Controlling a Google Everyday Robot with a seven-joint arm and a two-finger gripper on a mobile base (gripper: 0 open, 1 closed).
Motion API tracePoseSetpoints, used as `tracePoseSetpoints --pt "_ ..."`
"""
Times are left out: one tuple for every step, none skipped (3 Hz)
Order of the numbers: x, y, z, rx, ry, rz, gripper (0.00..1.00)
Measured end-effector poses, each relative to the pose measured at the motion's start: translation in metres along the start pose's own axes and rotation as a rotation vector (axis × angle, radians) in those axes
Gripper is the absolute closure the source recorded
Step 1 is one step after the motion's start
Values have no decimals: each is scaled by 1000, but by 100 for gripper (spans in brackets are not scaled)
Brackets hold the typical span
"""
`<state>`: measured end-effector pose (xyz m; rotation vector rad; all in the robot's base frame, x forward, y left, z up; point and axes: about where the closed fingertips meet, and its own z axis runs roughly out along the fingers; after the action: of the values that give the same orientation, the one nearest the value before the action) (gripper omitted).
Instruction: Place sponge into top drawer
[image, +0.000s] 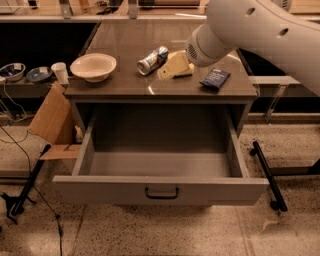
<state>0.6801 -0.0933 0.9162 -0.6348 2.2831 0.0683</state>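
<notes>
The pale yellow sponge (173, 66) is lying flat on the cabinet top (125, 85), just right of a drink can. My gripper's yellow fingers are over the sponge, below the white wrist of my arm, which reaches in from the upper right. The top drawer (100, 190) is pulled wide open below the cabinet top. Its grey inside shows nothing in it, and the dark bar handle (161, 193) is at the centre of its front panel.
On the cabinet top lie a drink can (152, 60) on its side, a white bowl (93, 66) at the left and a dark blue flat packet (215, 78) at the right. Cardboard (50, 120) leans at the cabinet's left. A black stand leg (265, 172) lies at the right.
</notes>
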Motion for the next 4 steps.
tracePoseSetpoints --pt "-14 -11 33 28 6 63 0" --pt "-25 -20 63 54 18 111 0" --pt "-35 -26 87 66 23 138 0" --pt "-44 -28 118 65 46 136 0"
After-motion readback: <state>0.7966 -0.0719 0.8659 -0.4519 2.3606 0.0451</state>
